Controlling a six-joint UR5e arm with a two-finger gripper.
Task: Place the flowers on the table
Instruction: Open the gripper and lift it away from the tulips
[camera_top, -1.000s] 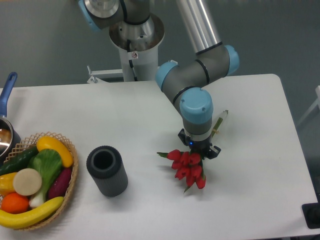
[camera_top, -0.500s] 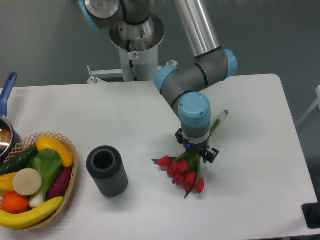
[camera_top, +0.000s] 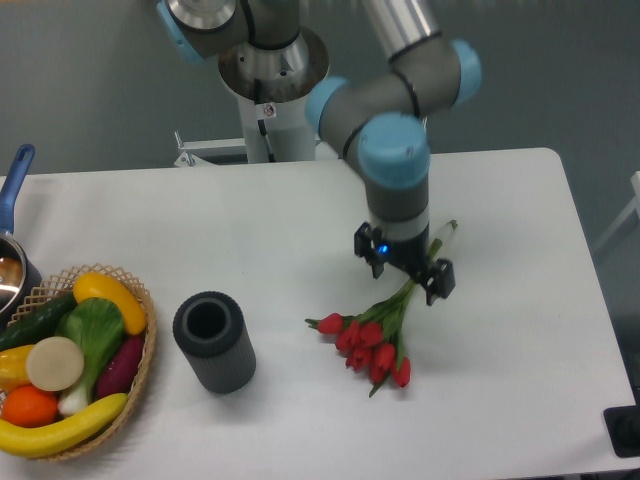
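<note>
The gripper (camera_top: 404, 268) had lifted clear vs. half a sec earlier, when it sat low right over the red blooms; now it hung above the stems w/ both fingers (camera_top: 438, 279) spread apart and nothing between them, so it had let go. The wrist and blue-capped elbow also sat higher and further back in the frame than before. The flowers (camera_top: 373, 335) lay flat on the table (camera_top: 500, 200), just below and in front of the gripper, in approx. the same spot as half a sec ago, though the heads had fanned out a bit more. Long axis ran diagonally: red heads pointed toward the front-left of the table, stems ran up toward the back-right, w/ the stem ends poking out past the gripper on its far side. Further left stood a dark grey cylinder (camera_top: 213, 340), upright, open top, well apart from the bunch. At the table's left edge sat a wicker basket (camera_top: 141, 370) of toy fruit & veg, and behind it a pot w/ a blue handle (camera_top: 14, 185), partly cut off.
</note>
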